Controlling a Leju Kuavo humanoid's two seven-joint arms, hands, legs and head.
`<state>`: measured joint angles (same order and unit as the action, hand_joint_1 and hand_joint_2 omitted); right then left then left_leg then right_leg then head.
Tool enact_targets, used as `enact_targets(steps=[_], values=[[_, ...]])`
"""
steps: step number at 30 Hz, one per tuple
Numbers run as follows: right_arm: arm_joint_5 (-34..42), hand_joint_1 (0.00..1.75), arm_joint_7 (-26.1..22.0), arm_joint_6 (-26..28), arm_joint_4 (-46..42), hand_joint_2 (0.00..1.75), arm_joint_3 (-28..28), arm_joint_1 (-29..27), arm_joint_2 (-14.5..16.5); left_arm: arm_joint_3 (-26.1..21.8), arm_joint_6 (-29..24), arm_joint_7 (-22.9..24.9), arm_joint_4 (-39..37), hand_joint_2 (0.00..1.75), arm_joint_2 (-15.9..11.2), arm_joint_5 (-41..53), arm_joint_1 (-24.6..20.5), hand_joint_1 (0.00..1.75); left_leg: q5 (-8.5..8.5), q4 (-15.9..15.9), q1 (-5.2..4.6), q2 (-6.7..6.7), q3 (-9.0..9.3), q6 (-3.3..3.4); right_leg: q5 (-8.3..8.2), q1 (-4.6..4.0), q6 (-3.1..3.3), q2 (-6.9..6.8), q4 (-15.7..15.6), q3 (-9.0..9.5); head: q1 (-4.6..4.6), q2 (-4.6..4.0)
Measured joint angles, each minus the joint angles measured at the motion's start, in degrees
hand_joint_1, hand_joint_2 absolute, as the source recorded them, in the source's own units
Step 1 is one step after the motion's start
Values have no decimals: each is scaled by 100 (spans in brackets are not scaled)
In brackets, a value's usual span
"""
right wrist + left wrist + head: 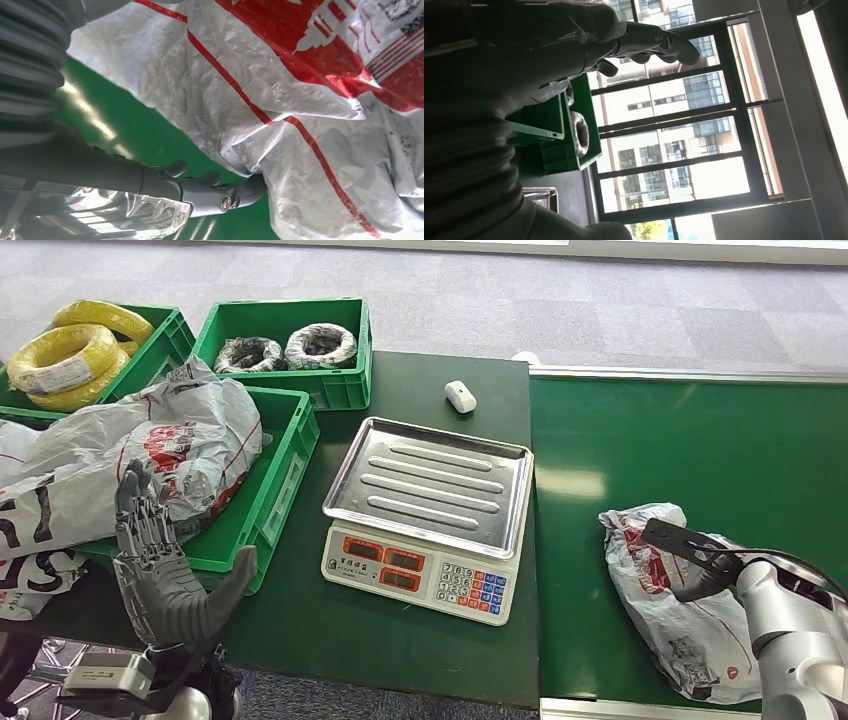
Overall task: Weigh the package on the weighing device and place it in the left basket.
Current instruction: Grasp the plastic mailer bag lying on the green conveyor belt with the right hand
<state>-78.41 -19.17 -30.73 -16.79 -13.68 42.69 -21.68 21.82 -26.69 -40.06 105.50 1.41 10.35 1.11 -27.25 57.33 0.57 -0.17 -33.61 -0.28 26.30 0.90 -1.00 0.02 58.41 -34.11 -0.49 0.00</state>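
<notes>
1. Head view: a silver scale (425, 515) sits at the centre of a dark green table (420, 640), its tray bare.
2. At 4 o'clock from the scale, a grey-and-red package (665, 610) lies on the green belt (700, 450).
3. The right hand (700, 565) rests on the package; from here I cannot tell whether it grips.
4. Right wrist view: its fingertips (250, 187) touch the package's (310, 100) crinkled edge, pressing without closing round it.
5. At 9 o'clock, the left basket (270, 495) holds more bags (150, 455).
6. The left hand (165, 575) is raised before it, fingers spread, empty.
7. Left wrist view: that hand (524, 55) is outlined against windows (684, 130).
</notes>
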Motion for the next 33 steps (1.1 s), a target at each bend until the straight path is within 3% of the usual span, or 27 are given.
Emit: enact_targets(steps=[10,15,16,19,20,33], values=[[215,0,-383,-164,58,175,0,-105,36,-159,32,0,-1,175,65,46,-15,0,0,0,0,-3,0,0,0,0,0,0,0,1,2,0],[373,0,-841,-285,61,175,0,-223,37,-186,50,0,-2,175,68,46,-11,0,0,0,0,-4,0,0,0,0,0,0,0,1,1,0],[391,10,-930,-302,61,175,0,-255,38,-186,52,0,-2,175,68,46,-11,0,0,0,0,-4,0,0,0,0,0,0,0,1,1,0],[408,141,-1072,-315,61,175,0,-324,45,-186,56,0,-2,175,68,46,-11,0,0,0,0,-4,0,0,0,0,0,0,0,1,1,0],[421,175,-1101,-316,61,175,0,-340,49,-186,55,0,-2,175,68,46,-11,0,0,0,0,-4,0,0,0,0,0,0,0,1,1,0],[715,175,-1322,-101,36,175,35,-413,112,-186,-107,0,3,175,68,72,113,0,0,0,0,-4,0,0,0,0,0,-1,0,2,2,0]])
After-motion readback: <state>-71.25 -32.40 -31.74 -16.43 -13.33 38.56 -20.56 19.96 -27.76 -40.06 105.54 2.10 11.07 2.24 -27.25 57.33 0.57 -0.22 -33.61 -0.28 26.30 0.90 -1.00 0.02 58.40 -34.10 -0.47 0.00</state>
